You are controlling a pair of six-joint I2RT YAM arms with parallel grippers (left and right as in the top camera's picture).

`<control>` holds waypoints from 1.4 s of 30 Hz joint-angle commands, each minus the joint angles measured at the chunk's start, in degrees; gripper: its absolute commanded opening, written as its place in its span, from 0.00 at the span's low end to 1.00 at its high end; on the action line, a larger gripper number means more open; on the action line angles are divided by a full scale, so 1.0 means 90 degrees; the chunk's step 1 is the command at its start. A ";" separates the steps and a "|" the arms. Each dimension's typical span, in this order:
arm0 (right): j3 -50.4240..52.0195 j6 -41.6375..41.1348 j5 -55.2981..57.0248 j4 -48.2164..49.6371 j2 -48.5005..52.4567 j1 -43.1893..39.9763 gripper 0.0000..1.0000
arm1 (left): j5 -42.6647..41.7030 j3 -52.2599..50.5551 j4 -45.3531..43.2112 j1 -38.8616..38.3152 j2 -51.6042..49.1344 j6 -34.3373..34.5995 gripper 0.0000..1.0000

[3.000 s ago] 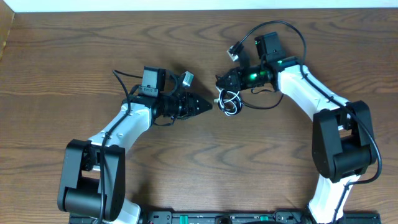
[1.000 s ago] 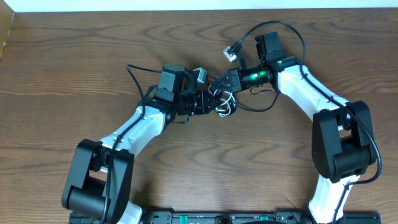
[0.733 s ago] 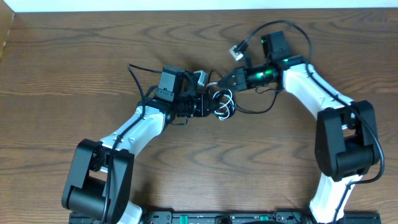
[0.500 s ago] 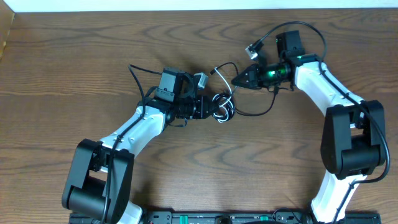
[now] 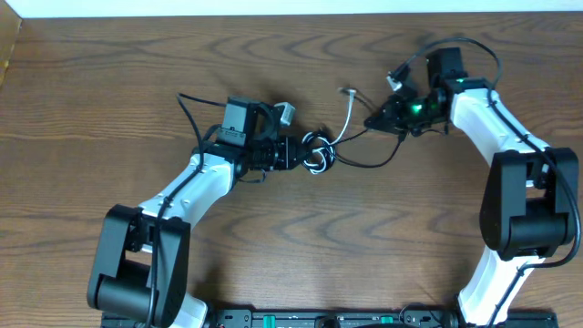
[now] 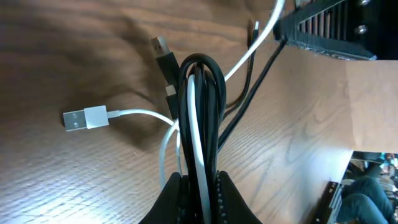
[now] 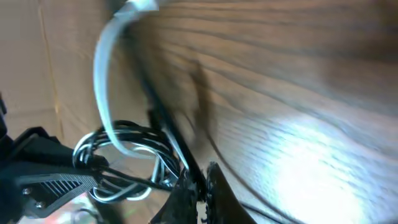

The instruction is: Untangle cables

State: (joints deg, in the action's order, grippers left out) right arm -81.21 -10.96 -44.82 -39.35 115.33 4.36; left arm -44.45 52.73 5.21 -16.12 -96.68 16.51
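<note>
Cables (image 5: 316, 152) bunch in a knot over the dark wood-grain table (image 5: 109, 82).

Premises: an indoor robotics lab or test bench. Grounds: two white-and-black robot arms, the left arm (image 5: 182, 187) and the right arm (image 5: 496, 118), rise from a black base rail (image 5: 319, 319) at the overhead view's bottom edge, over a wood-grain table (image 5: 91, 109). Lower right of the left wrist view, blurred: possibly a person in jeans (image 6: 373, 196).
</note>
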 commanded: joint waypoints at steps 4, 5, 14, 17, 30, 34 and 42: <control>-0.0051 -0.0763 0.0299 -0.0444 -0.0165 -0.0267 0.01 | 0.0039 -0.0090 0.0019 0.0100 0.0597 -0.1047 0.08; -0.0051 -0.0760 0.0299 -0.0537 -0.0165 -0.0250 0.01 | 0.0039 -0.0090 0.0007 0.0100 0.0661 -0.1188 0.07; -0.0155 -0.0070 0.0466 -0.1610 -0.0216 -0.0321 0.31 | 0.0049 -0.0090 0.0029 0.0100 0.1188 -0.2708 0.08; -0.0389 0.0175 0.0464 -0.2130 -0.0408 -0.0571 0.32 | 0.0046 -0.0090 0.0041 0.0100 0.1197 -0.3201 0.07; -0.0423 0.0777 -0.2023 -0.1953 -0.0993 -0.0622 0.35 | -0.0010 -0.0090 0.0350 0.0015 0.1197 -0.4979 0.08; -0.0423 0.0629 -0.2140 -0.1600 -0.0993 -0.0432 0.33 | -0.0010 -0.0090 0.0546 -0.0172 0.1195 -0.5501 0.08; -0.0423 -0.0532 -0.1401 -0.0770 -0.0991 0.0236 0.21 | 0.0019 -0.0092 0.0610 -0.0544 0.1190 -0.5816 0.07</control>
State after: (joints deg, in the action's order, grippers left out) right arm -84.31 -9.58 -60.58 -46.81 106.96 4.14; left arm -44.18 52.47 10.52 -20.49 -86.72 -33.19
